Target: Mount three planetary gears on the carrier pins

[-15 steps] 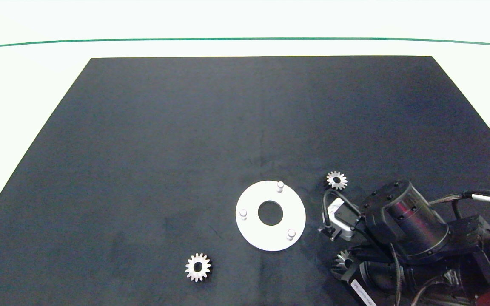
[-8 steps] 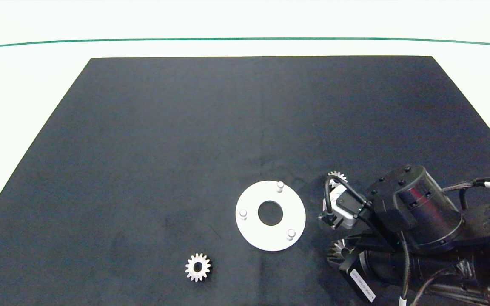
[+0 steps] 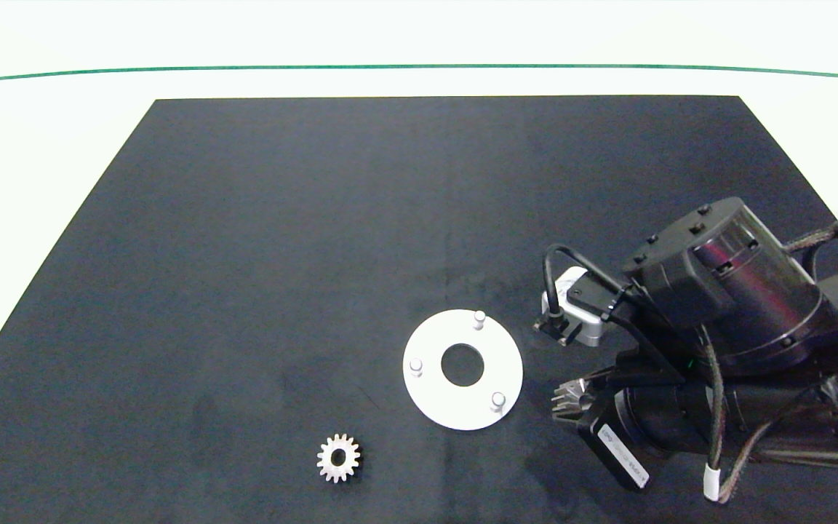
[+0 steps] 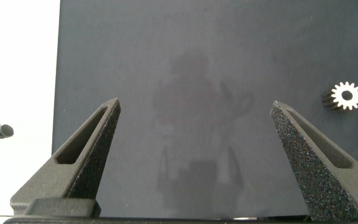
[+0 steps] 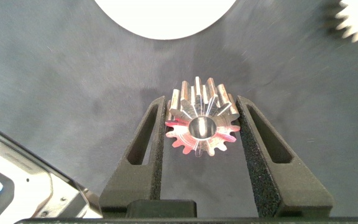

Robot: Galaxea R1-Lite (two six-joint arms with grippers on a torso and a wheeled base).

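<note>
The white disc [image 3: 430,397] lies flat on the black mat with its three carrier pins [image 3: 479,319] standing bare. My right gripper [image 5: 202,102] is shut on one silver planetary gear [image 5: 201,121], held between the pads just right of the disc; the head view shows only its teeth [image 3: 570,399]. A second gear [image 3: 339,458] lies flat to the front left of the disc. A third gear [image 5: 356,18] lies on the mat at the right wrist view's edge, hidden by the arm in the head view. My left gripper [image 4: 194,106] hovers open over bare mat, away from the second gear [image 4: 345,96].
The black mat [image 3: 281,240] covers most of the white table, with a green line [image 3: 419,67] running along the far side. The right arm and its cables [image 3: 724,342] fill the front right corner.
The right arm has risen and swung toward the far side with the gear in its grip. Its wrist now covers the gear that lay behind and right of the disc.
</note>
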